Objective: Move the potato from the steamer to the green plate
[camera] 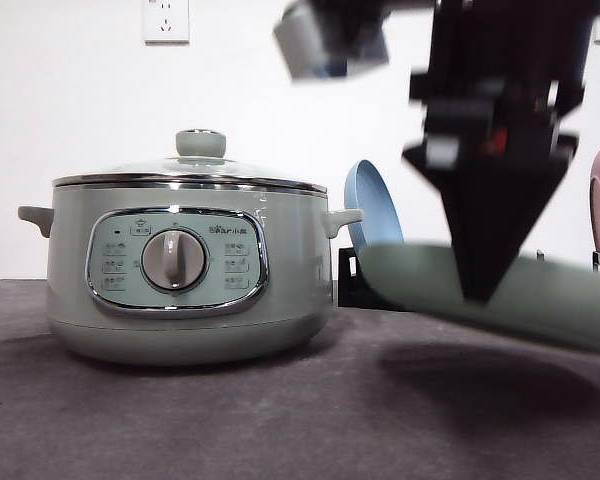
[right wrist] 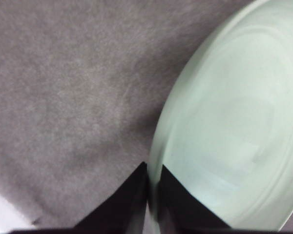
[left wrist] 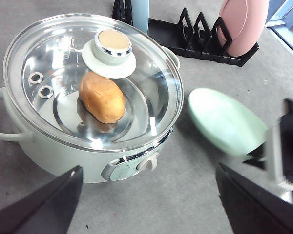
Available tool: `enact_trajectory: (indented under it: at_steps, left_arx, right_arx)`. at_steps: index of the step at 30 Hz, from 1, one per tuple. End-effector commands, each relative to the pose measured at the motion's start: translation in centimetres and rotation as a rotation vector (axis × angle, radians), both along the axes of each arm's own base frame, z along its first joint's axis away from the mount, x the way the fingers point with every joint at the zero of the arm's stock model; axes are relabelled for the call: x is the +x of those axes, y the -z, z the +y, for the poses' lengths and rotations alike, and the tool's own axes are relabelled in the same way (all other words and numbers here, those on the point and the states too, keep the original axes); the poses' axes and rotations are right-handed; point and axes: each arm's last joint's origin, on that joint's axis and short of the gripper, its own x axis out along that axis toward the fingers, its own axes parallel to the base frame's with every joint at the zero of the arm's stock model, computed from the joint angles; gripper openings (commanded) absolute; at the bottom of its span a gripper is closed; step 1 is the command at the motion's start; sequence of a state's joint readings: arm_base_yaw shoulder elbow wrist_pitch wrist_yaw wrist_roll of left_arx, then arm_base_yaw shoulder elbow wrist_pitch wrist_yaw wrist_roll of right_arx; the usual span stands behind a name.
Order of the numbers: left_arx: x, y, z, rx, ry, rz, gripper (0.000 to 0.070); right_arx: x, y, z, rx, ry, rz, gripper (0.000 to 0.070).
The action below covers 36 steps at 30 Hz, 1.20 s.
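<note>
Black right gripper points down at a slant, pinching the green plate's rim above the table; left gripper gapes wide. Steamer panel lettering seems too blurred to read.

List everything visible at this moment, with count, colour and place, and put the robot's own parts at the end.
steamer: one, pale sage green, on the grey table, left of the plates in the front view.
glass lid: one, clear with a green knob, closed on the steamer.
potato: one, orange-brown, inside the steamer under the lid.
green plate: one, pale mint, held off the table to the steamer's right.
blue plate: one, light blue, upright in the rack.
pink plate: one, pink, upright in the rack.
dish rack: one, black, behind the steamer.
wall sockets: two, white, on the wall.
left end effector: open, in front of the steamer, higher up.
right end effector: shut on the green plate's rim.
</note>
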<state>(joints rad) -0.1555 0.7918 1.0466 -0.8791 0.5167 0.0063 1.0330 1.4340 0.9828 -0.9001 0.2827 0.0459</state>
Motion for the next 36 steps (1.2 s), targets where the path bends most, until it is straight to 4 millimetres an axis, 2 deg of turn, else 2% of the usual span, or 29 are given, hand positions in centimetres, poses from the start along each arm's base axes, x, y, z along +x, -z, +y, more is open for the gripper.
enact_trajectory:
  at_steps: [1,8,14,16,20,24,29,36]
  left_arx:
    - [0.0,-0.8,-0.1,-0.002,0.01,-0.036,0.0556]
    - [0.0,-0.8,-0.1,-0.002,0.01,-0.036,0.0556]
    - [0.0,-0.8,-0.1,-0.002,0.011,-0.036,0.0556]
    - [0.0,-0.8,-0.1,-0.002,0.011,-0.036,0.0556]
    - [0.0,-0.8,-0.1,-0.002,0.01,-0.036,0.0556]
    - [0.0,-0.8,-0.1,-0.002,0.01,-0.036,0.0556]
    - [0.0,-0.8,-0.1,-0.002,0.01,-0.036,0.0556]
    - [0.0,-0.8,-0.1,-0.002,0.01,-0.036,0.0556]
  right_arx:
    - [0.0,0.8,0.6,-0.015,0.004,0.006,0.0004]
    - [0.1,3.4,1.4,-0.064,-0.005,0.049,0.0004]
    - [0.1,4.6,2.1,-0.017,-0.027,0.15,0.0018]
    - [0.1,4.6,2.2,-0.009,-0.029,0.156,0.0101]
    - [0.1,4.6,2.2,-0.009,-0.022,0.156,0.0336]
    - [0.1,4.6,2.2,-0.007,-0.02,0.152,0.0362]
    - [0.2,2.9,2.2,0.037,-0.024,0.127,0.0361]
    - [0.1,-2.7,1.7,0.196,-0.035,0.041,0.0361]
